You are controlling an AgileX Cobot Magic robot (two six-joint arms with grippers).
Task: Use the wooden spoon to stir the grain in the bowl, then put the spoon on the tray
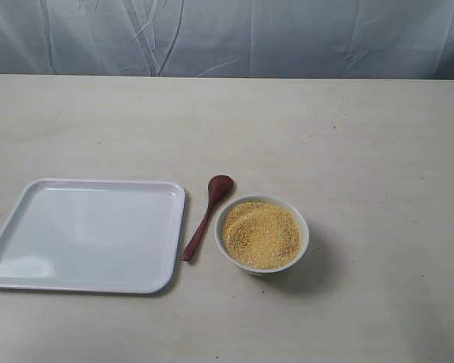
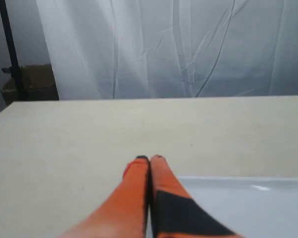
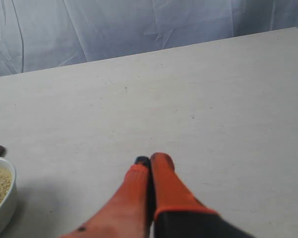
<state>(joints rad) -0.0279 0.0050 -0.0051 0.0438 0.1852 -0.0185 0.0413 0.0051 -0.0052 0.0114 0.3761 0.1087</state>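
Sitting loose: wooden spoon (image 1: 206,214) by the bowl (image 1: 228,255)

Grain (image 1: 260,235) fills the bowl. The wooden spoon lies on the tabletop (image 1: 363,136) just beside it, between bowl and tray (image 1: 91,234). Left pincer (image 2: 149,158) and right pincer (image 3: 151,159) are both pinched fully closed, nothing in either.

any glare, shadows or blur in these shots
Exterior view: a pale sheen on the tray near its front left corner, and the bowl throws a faint shadow to the right. Left wrist view: the left gripper blurs close to the lens; a small glint on the tray rim. Right wrist view: the right gripper is equally soft, the table sharper.
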